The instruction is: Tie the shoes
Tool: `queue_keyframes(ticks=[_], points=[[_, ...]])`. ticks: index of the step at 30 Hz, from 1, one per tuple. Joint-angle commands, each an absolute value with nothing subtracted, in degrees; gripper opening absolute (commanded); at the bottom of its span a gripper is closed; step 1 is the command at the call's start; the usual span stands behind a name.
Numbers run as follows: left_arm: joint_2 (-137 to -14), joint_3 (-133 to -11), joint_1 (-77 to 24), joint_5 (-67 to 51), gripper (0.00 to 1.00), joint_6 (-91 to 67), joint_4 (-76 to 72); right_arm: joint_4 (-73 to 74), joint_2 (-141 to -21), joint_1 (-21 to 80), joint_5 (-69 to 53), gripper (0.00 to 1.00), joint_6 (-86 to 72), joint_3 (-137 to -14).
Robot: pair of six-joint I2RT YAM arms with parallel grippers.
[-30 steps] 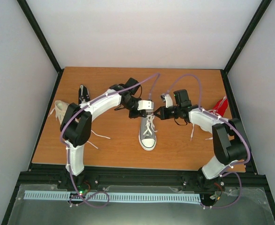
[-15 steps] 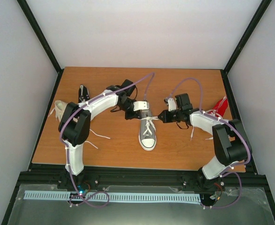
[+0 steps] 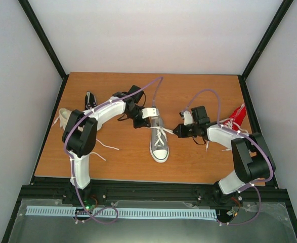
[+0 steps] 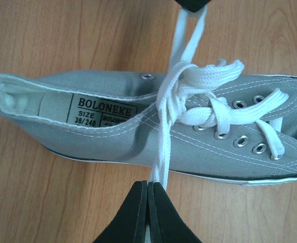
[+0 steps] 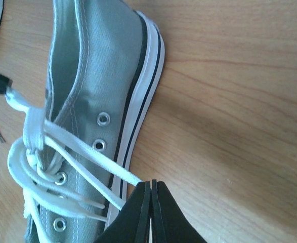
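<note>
Left wrist view: the left gripper (image 4: 147,188) is pinched tight on a strand of the white lace (image 4: 161,126), which runs taut up to a half-formed knot (image 4: 181,95) over the tongue. In the right wrist view the right gripper (image 5: 151,190) is likewise clamped on the opposite strand. Between them the grey shoe (image 3: 159,142) lies in the middle of the table (image 3: 113,162), toe toward the arms. The lace looks flat, soft and limp, likely to slip unless gripped close to the knot. The shoe seems light, so hard opposing pulls could drag or tip it.
</note>
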State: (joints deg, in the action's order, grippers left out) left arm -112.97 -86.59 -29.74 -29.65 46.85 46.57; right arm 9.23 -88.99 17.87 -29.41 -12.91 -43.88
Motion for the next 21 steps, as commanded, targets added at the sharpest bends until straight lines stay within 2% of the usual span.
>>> queue_keyframes(ticks=[1, 14, 21], points=[[-114.08, -86.75, -27.96, -27.84, 0.01, 45.06, 45.48, 8.94, -87.61, 17.22, -30.84, 0.03, -12.97, -41.6], [-115.4, -86.57, -26.84, -26.2, 0.01, 45.0, 44.14, 8.91, -88.02, 17.14, -30.21, 0.03, -12.82, -38.78], [-116.37, -86.62, -26.27, -25.45, 0.01, 44.94, 43.21, 8.13, -88.03, 17.68, -34.95, 0.03, -12.99, -38.01]])
